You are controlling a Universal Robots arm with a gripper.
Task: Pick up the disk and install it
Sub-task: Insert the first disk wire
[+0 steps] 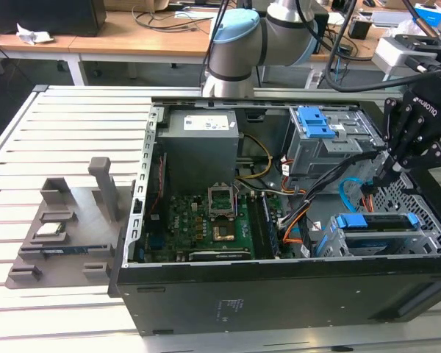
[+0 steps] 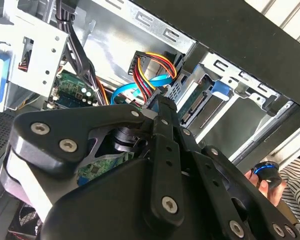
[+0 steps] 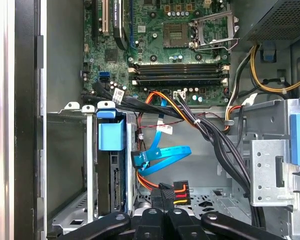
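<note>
Gripper (image 1: 382, 175) fingers appear closed together on a black power connector (image 3: 174, 191) inside the computer case (image 1: 279, 294), on the exterior view's right. I see the disk (image 1: 375, 222) seated in the near drive cage (image 1: 397, 243), blue carrier (image 3: 111, 135) showing. Finger contact is partly hidden.

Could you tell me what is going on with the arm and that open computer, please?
The robot arm has its end effector down inside the open computer case, at the exterior view's right, just above the lower drive cage. The disk, in its blue frame, already sits in that cage; in the first wrist view it stands slotted in the bay. The end effector hangs close to the blue data cable and the power plug beside the disk.
</note>
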